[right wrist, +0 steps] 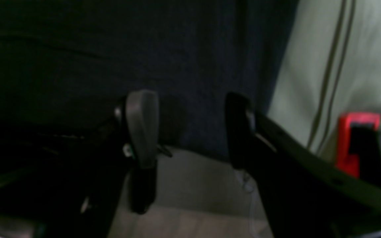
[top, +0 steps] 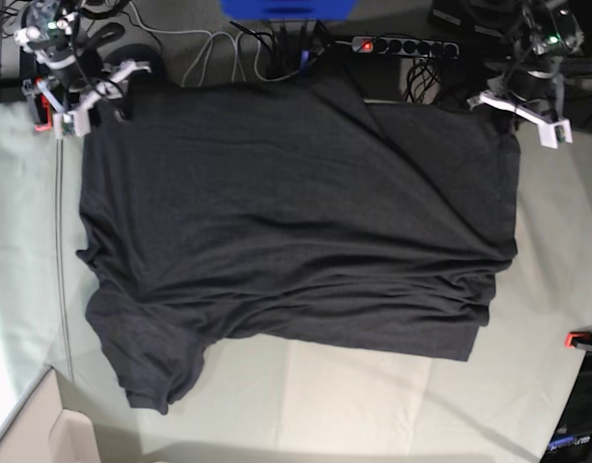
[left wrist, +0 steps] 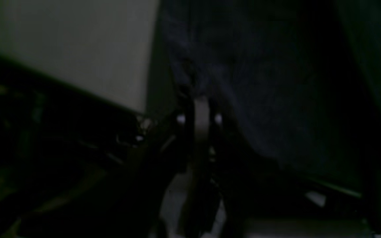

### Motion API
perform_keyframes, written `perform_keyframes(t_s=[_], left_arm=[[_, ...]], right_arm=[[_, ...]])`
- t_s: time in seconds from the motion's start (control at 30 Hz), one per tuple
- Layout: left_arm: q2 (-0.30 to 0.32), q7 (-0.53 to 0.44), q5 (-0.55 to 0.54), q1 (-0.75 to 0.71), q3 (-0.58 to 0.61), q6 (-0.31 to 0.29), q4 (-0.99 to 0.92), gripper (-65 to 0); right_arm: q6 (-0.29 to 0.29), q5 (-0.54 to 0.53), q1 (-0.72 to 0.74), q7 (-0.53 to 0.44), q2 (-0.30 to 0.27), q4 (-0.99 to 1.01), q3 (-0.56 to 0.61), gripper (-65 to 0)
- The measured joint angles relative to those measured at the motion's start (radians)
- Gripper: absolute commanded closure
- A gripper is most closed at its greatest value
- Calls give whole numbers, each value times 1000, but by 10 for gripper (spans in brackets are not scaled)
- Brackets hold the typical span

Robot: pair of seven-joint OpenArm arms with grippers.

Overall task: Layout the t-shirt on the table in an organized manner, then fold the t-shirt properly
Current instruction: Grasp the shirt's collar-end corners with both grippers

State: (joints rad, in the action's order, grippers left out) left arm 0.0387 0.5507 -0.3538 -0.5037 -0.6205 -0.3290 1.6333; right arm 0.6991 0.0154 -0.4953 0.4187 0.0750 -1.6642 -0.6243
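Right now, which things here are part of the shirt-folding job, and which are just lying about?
Part of the job:
t-shirt
table
left tool
right tool

Just lying about:
power strip
cables
red clamp

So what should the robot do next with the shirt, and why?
Probably close the right hand on the hem. Its fingers stand apart at the t-shirt edge, while the left hand is already shut at the other far corner. With both corners held, the arms could pull the bunched folds flat on the table.
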Motion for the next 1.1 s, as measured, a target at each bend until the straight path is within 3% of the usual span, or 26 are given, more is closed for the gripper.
perform_keyframes(t_s=[0.17, 0.3, 0.6, 0.7, 0.83, 0.97, 1.1], left_arm=[[3, 0, -1, 0, 0, -1, 24, -1], [6, 0, -1, 3, 0, -1, 23, -1], [8, 0, 6, 5, 1, -1, 22, -1], [10, 0, 6, 5, 0, -1, 22, -1], [10, 1, 5, 5, -6, -1, 23, -1], [9, 0, 3, 6, -55, -1, 25, -1], [10, 3, 2, 39, -66, 2, 25, -1]], right_arm=[[-4, 2, 32, -3, -10, 115, -76, -333], [-4, -17, 32, -25, -44, 166, -87, -333], [-7, -43, 79, -81, -50, 234, -94, -325], [-8, -48, 103, -91, -67, 267, -91, -246], [-15, -48, 110, -90, -78, 280, -95, -13], [-12, -46, 110, -79, -76, 265, -93, 0], [-11, -9, 106, -10, -66, 196, -88, 0]])
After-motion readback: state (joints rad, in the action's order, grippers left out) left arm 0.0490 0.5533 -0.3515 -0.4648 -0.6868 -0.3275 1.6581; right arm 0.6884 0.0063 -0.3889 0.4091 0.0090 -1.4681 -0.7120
